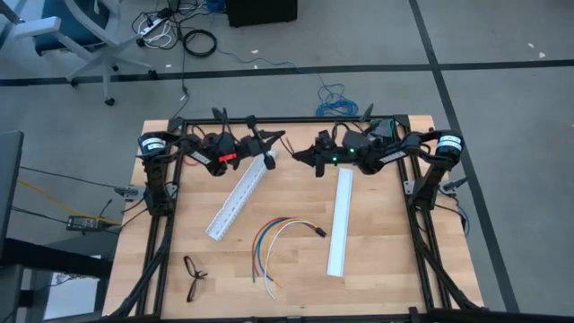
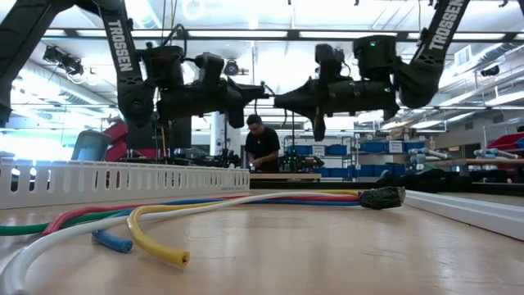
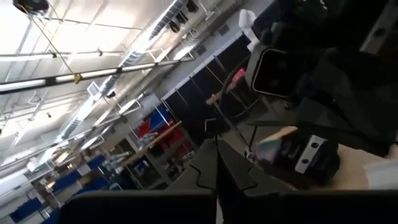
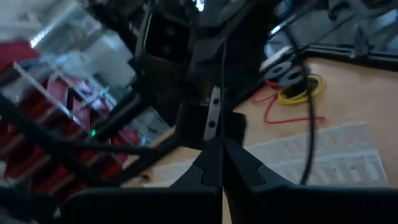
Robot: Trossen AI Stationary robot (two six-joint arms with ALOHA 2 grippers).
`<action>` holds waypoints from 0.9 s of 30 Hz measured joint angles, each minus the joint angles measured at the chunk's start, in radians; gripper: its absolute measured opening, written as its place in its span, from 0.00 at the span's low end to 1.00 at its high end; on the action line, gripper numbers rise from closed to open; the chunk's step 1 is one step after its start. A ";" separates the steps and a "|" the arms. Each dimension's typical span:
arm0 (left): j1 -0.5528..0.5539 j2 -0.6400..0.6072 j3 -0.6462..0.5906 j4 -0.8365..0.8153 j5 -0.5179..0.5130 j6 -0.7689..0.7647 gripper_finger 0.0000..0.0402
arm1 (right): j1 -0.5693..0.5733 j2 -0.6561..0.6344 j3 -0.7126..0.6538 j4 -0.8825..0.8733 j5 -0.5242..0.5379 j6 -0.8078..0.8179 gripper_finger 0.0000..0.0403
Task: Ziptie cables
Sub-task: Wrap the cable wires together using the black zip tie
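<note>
Both arms hover high over the table's far edge, fingertips facing each other a short way apart. My left gripper (image 1: 276,139) (image 2: 262,88) and my right gripper (image 1: 307,156) (image 2: 279,99) are both shut, each on the ziptie, a very thin black strip (image 4: 223,74) (image 3: 216,158). The cables (image 1: 278,238) (image 2: 205,205), blue, yellow, white, red and green with a small black connector (image 2: 381,197), lie curved and flat on the wood at the table's near middle. No gripper touches them. My left gripper (image 3: 216,186) pinches the ziptie between its two fingers. The strip (image 3: 216,168) comes out of the seam between the fingertips and runs on ahead. The fingers come roughly level from the table's left, and the strip is clear of the table. My right gripper (image 4: 222,155) pinches the ziptie between its two fingers, the strip (image 4: 222,134) leaving the seam at the fingertips and running straight on toward the left arm. The fingers come level from the table's right. The strip is held high above the wood.
One long white slotted rail and one smooth white strip lie on the table, one slanting at left centre (image 1: 240,196), one at right centre (image 1: 341,220). A red and yellow wire with black spools (image 4: 292,87) lies on the wood. A person (image 2: 262,147) stands in the room beyond the table.
</note>
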 joint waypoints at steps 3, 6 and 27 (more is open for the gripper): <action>0.000 0.001 0.001 -0.004 0.000 0.001 0.00 | -0.009 0.000 -0.040 0.079 0.021 0.031 0.00; -0.009 0.001 0.016 -0.003 0.019 -0.004 0.00 | -0.006 0.000 -0.038 0.083 0.018 0.041 0.00; -0.027 0.001 0.076 -0.001 0.014 -0.020 0.00 | 0.011 0.000 -0.016 0.143 -0.015 -0.004 0.00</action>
